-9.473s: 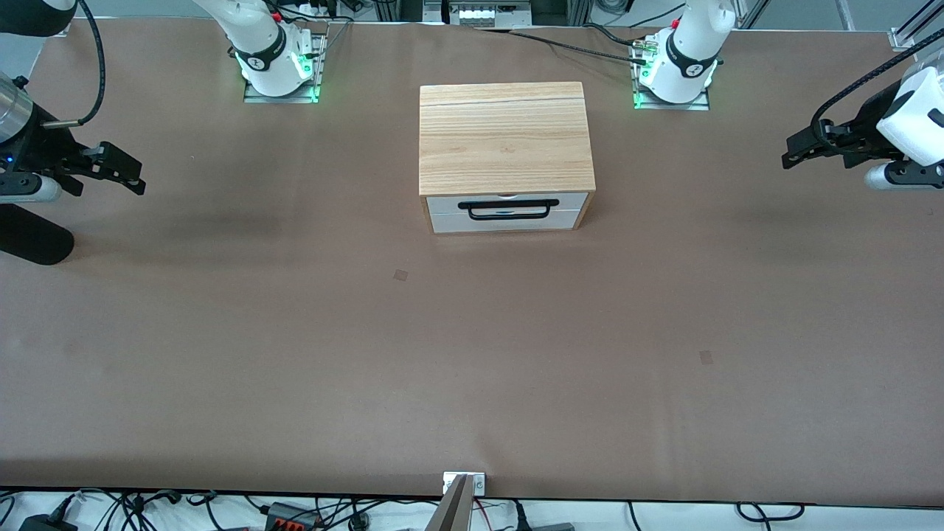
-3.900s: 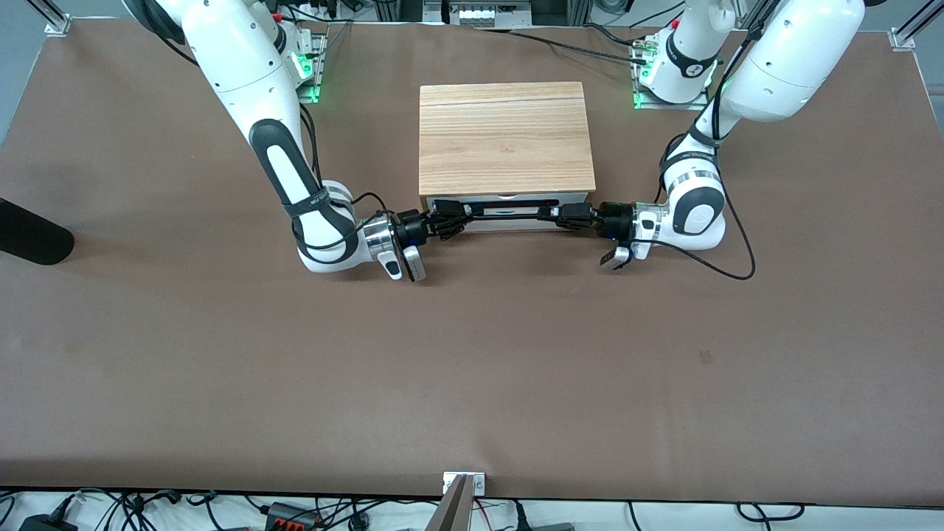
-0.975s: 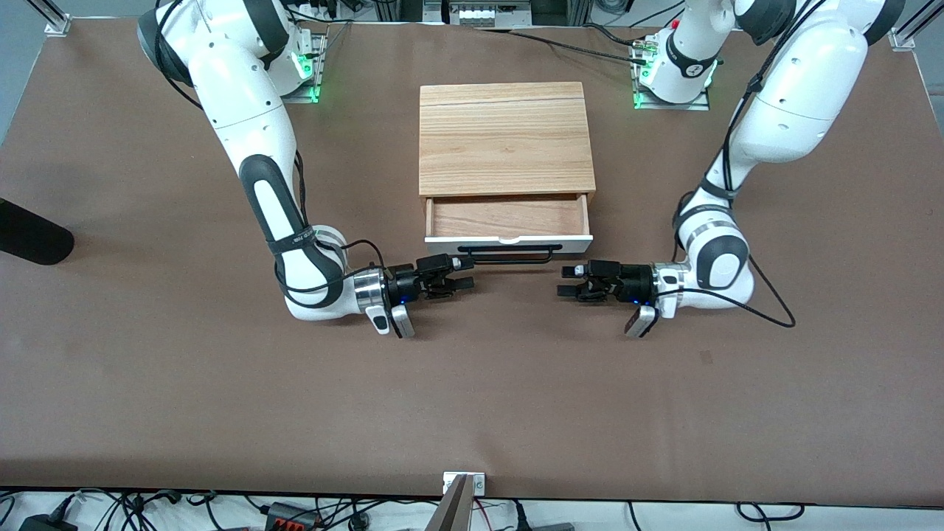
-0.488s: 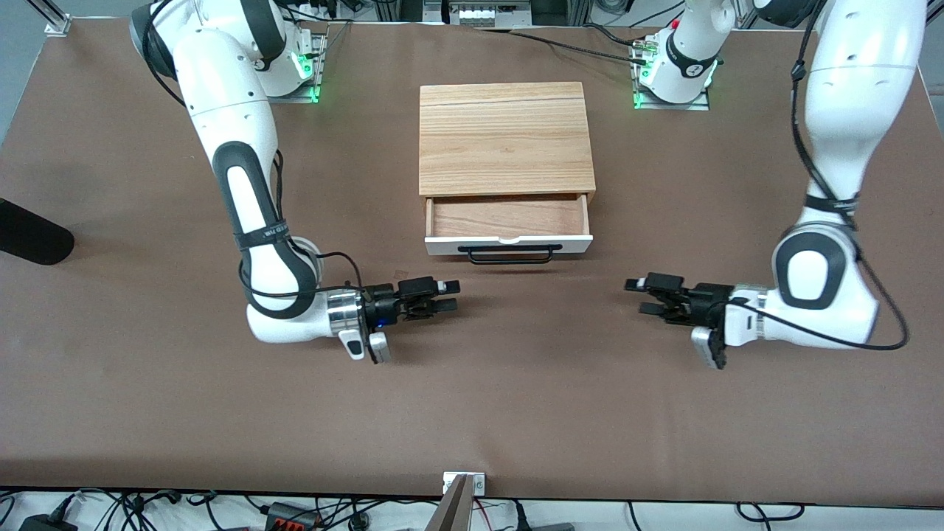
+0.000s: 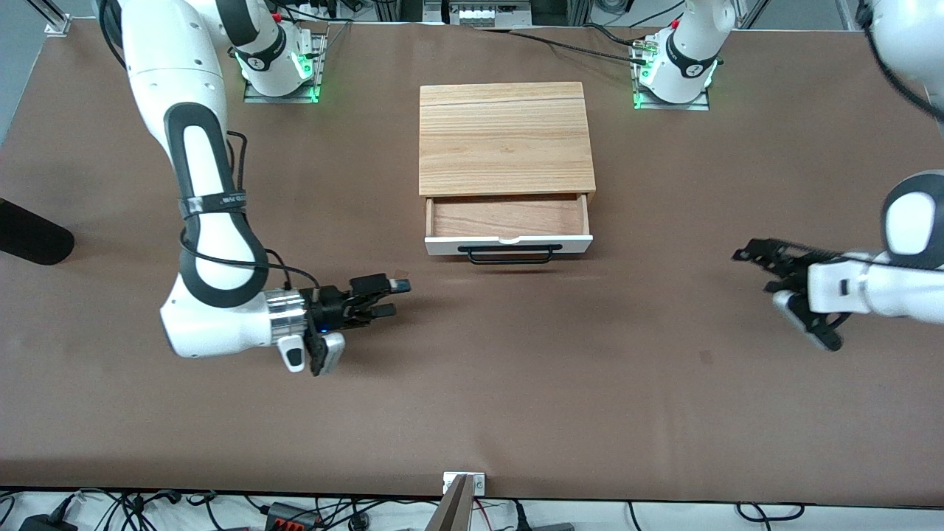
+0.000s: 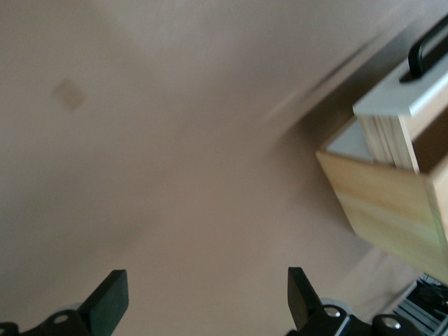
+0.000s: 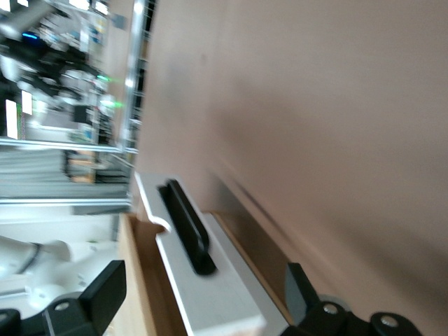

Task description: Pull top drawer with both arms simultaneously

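The top drawer (image 5: 509, 243) stands pulled out of the light-wood cabinet (image 5: 506, 136), showing its brown wooden inside (image 5: 507, 215) and its black bar handle (image 5: 506, 254). My right gripper (image 5: 394, 296) is open and empty over bare table, toward the right arm's end from the drawer. My left gripper (image 5: 756, 269) is open and empty over bare table, well off toward the left arm's end. In the right wrist view the open gripper (image 7: 203, 290) faces the white drawer front (image 7: 210, 294) and handle (image 7: 185, 224). In the left wrist view the open gripper (image 6: 206, 301) faces bare table, with the drawer (image 6: 395, 105) off to one side.
A black rounded object (image 5: 29, 236) lies at the table edge at the right arm's end. A small metal mount (image 5: 463, 483) sits at the table edge nearest the camera. The two arm bases (image 5: 280, 66) (image 5: 675, 70) stand either side of the cabinet.
Both grippers have drawn away from the drawer's handle, each toward its own arm's end of the table, the left one farther. The drawer has stayed pulled out.
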Controlling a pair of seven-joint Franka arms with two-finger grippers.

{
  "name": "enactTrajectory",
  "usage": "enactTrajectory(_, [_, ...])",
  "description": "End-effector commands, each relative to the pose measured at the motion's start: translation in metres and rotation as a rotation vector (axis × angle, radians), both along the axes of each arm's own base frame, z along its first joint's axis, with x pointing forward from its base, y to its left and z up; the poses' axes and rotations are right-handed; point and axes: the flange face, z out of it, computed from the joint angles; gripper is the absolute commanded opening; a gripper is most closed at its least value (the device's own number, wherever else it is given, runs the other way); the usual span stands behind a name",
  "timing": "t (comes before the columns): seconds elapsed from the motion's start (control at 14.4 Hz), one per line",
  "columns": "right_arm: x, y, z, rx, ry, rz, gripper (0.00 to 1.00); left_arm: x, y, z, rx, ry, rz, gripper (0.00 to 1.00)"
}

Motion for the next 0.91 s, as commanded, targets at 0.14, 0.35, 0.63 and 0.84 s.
enactTrajectory(0.14, [-0.003,-0.037,0.050,-0.226,0.000,-0.005,1.00,-0.046,0.024,0.102,0.202,-0.027,0.111,1.00])
enactTrajectory(0.35, [-0.006,-0.050,0.075,-0.379,0.058,-0.085,1.00,-0.074,0.022,0.131,0.239,-0.030,0.204,1.00])
enactTrajectory(0.63, [-0.024,-0.069,0.113,-0.645,0.144,-0.163,1.00,-0.135,-0.013,0.121,0.300,-0.116,0.330,1.00])
enactTrajectory(0.84, [-0.036,-0.094,0.148,-0.848,0.118,-0.255,1.00,-0.111,-0.014,0.137,0.358,-0.117,0.310,1.00])
